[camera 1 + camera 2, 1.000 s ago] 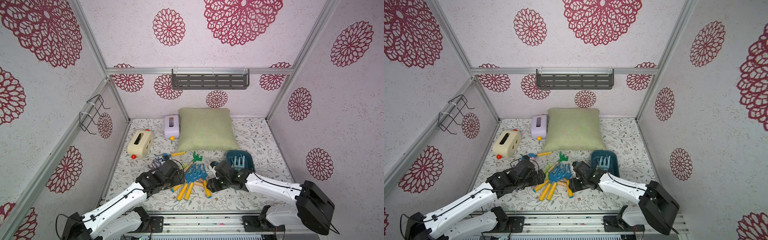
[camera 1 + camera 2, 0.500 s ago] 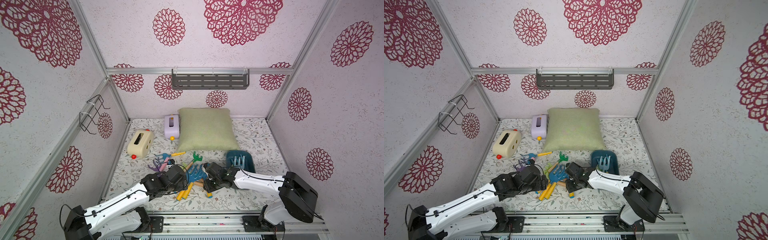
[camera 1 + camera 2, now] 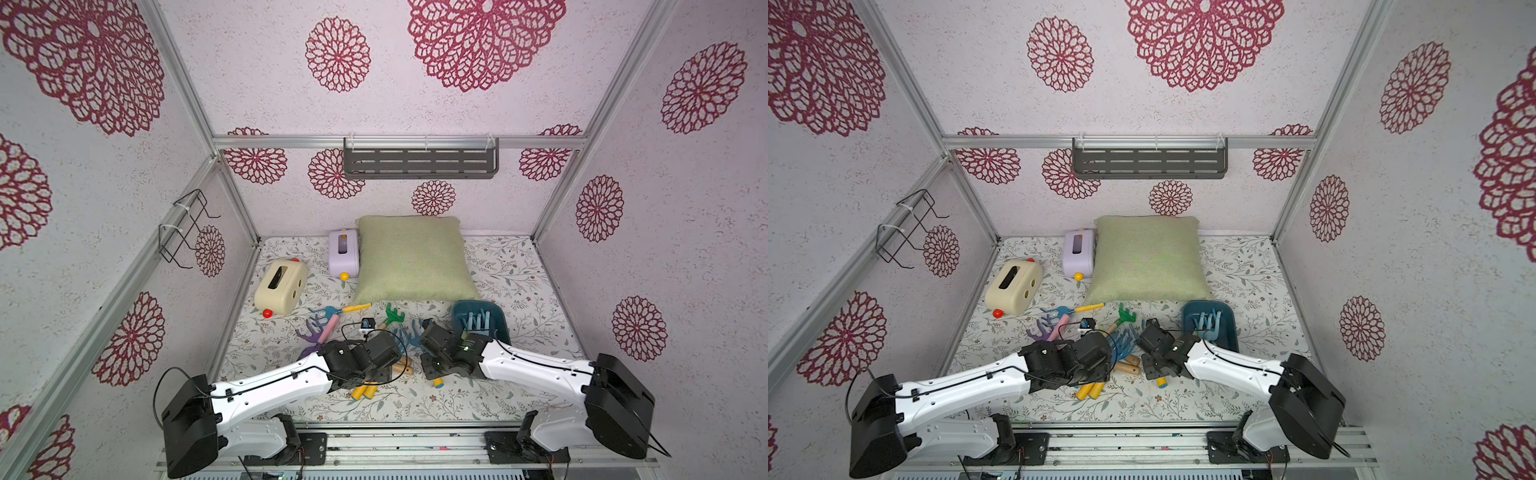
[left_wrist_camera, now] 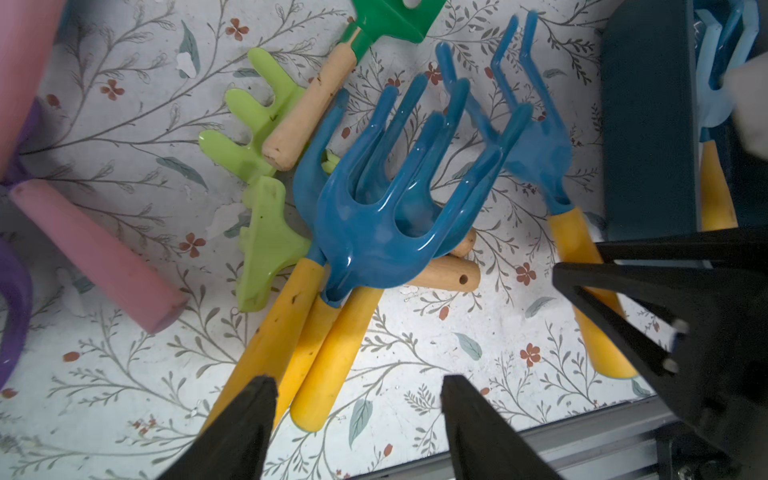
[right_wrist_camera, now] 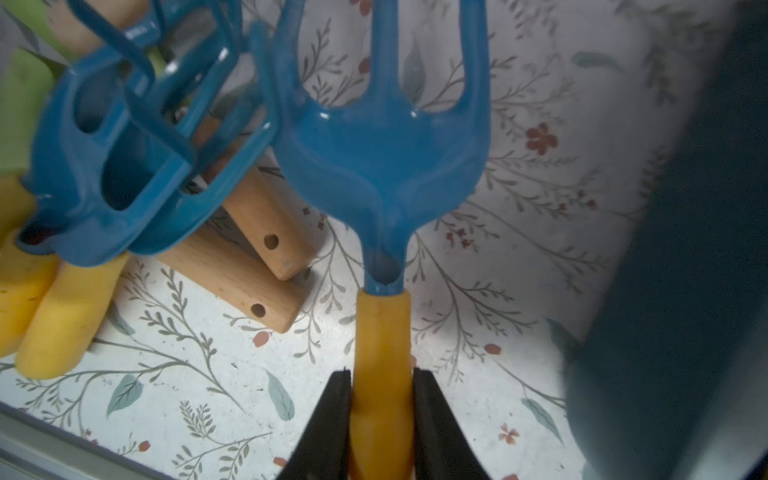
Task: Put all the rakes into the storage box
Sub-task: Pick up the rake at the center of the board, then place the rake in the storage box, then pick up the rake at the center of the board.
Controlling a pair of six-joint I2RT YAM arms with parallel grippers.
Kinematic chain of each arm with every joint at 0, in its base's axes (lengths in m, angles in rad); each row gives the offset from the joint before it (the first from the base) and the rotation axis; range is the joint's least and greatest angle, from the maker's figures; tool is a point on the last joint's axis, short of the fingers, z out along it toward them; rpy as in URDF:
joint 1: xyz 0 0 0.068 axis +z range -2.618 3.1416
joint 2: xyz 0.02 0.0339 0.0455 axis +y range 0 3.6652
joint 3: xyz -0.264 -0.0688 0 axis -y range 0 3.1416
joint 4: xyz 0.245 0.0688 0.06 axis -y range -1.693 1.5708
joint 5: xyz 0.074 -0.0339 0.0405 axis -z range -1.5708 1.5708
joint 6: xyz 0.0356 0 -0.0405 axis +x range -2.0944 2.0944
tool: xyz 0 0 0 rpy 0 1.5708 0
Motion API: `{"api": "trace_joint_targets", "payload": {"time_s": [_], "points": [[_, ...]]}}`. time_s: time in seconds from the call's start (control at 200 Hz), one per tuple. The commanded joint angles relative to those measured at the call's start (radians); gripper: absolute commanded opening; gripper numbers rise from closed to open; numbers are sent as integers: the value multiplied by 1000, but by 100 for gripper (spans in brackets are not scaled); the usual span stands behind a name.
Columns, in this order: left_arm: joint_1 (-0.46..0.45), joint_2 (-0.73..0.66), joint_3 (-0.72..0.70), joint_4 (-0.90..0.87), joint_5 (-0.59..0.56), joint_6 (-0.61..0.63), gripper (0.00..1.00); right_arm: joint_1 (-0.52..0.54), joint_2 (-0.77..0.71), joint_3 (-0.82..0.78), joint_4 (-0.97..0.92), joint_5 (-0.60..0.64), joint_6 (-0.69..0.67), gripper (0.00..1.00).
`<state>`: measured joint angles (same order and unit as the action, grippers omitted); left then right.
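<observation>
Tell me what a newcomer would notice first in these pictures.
First, the tangle of blue-headed, yellow-handled rakes, front and centre. The right gripper is shut on one rake by its handle, beside the teal storage box, which holds pale blue rakes. Behind them lies a big green cushion.

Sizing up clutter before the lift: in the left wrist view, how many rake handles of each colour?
Yellow handles: 5 (1 in the box)
Wood handles: 3
Pink handles: 2
Total: 10
</observation>
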<state>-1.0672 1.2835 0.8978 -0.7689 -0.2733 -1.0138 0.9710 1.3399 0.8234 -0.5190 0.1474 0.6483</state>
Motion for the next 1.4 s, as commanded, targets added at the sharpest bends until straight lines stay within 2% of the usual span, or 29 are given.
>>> {"api": "trace_joint_targets", "payload": {"time_s": [0.0,0.135,0.34,0.47,0.715,0.861,0.986,1.051,1.171,1.396], "points": [[-17,27,21,28,13,11,67,-27,-117,-7,-16,63,33,18],[-19,63,16,34,42,13,65,-91,-227,-17,-43,50,14,18],[-24,130,18,19,62,25,62,-261,-315,-33,-137,66,-27,18],[-24,163,10,23,72,33,62,-325,-315,-66,-149,89,-31,18],[-26,246,48,34,119,59,62,-365,-273,-94,-107,101,-33,19],[-36,295,67,38,130,69,61,-388,-244,-126,-62,98,-42,24],[-42,342,99,20,122,80,60,-411,-243,-141,-35,88,-54,39],[-43,362,118,5,113,84,56,-414,-255,-139,-33,85,-55,45],[-46,382,143,-10,112,90,49,-428,-280,-135,-33,81,-63,48],[-51,398,188,-41,110,96,24,-436,-338,-129,-25,55,-58,50]]}}
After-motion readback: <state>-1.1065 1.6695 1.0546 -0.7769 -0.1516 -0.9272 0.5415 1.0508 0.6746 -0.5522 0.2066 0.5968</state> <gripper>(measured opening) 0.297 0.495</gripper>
